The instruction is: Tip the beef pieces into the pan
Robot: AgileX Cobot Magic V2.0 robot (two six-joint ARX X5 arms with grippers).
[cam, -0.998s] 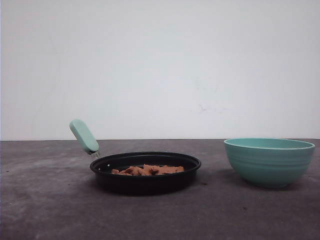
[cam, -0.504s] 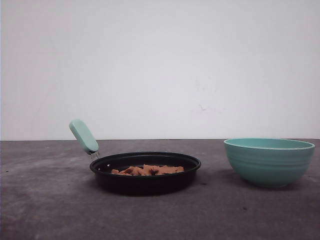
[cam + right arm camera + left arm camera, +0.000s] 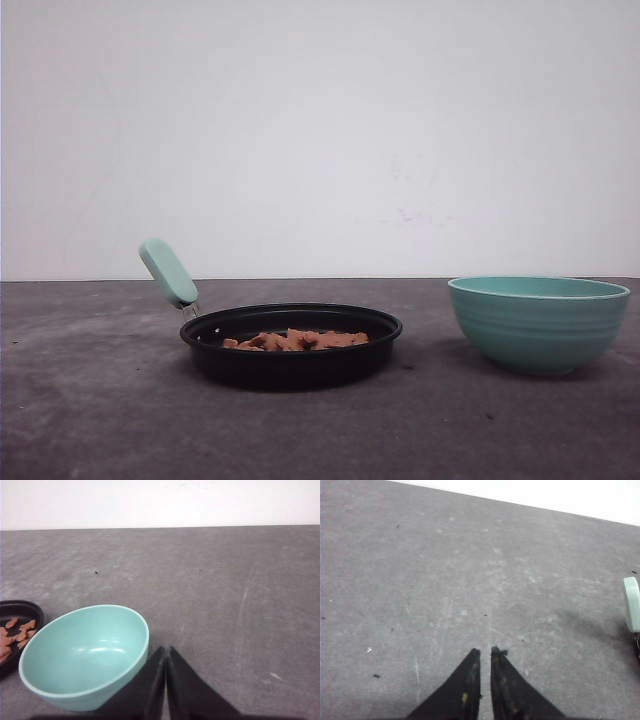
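The beef pieces (image 3: 295,340) lie spread across the floor of the pan (image 3: 291,345), which rests flat on the tabletop (image 3: 100,420) with its mint-green handle (image 3: 168,272) angled up and away from the bowl (image 3: 538,323). That teal bowl stands upright beside the pan, apart from it, and the right wrist view shows its inside bare, so the pour looks complete. The right claw (image 3: 164,652) hangs just beside the bowl on the side away from the pan, fingertips pressed together and holding nothing. The left claw (image 3: 484,652), nearly closed and empty, hovers over bare tabletop beyond the pan's handle.
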